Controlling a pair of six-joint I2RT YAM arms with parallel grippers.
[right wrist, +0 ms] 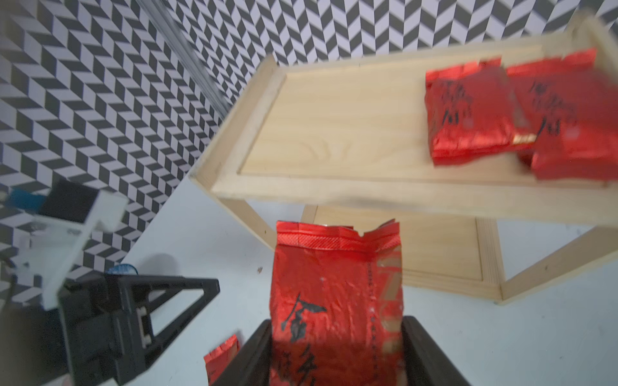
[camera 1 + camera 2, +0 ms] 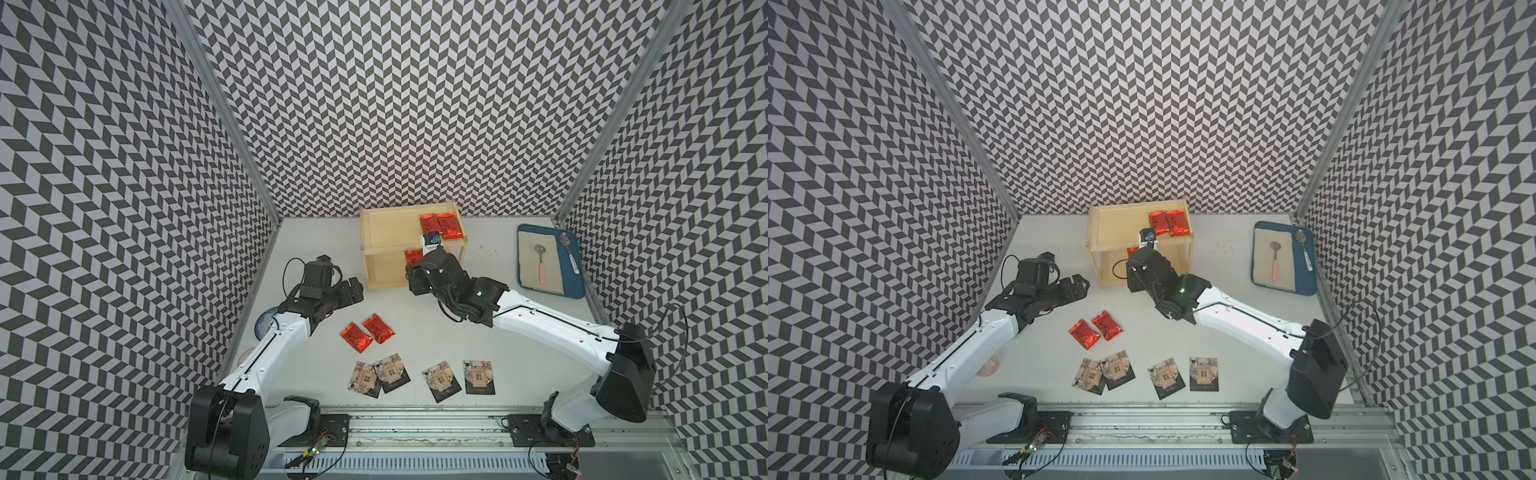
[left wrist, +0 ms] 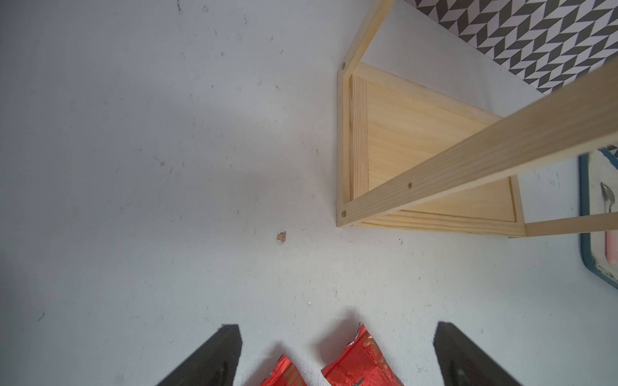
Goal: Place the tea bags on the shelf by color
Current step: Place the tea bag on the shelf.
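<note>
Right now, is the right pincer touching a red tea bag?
Touching. The right wrist view shows the red bag wedged in the right pincer, with both black fingers pressed against its sides.

Mostly hidden behind the right arm [image 2: 540, 320] in both top views: held red sachet [image 2: 411, 258]; also cut by the right wrist view's edge. Smeared by blur there: two shelf-top sachets [image 1: 468, 113]. Cut by the left wrist view's edge: two loose sachets [image 3: 361, 364], left fingers [image 3: 214, 357], blue tray [image 3: 583, 200].
</note>
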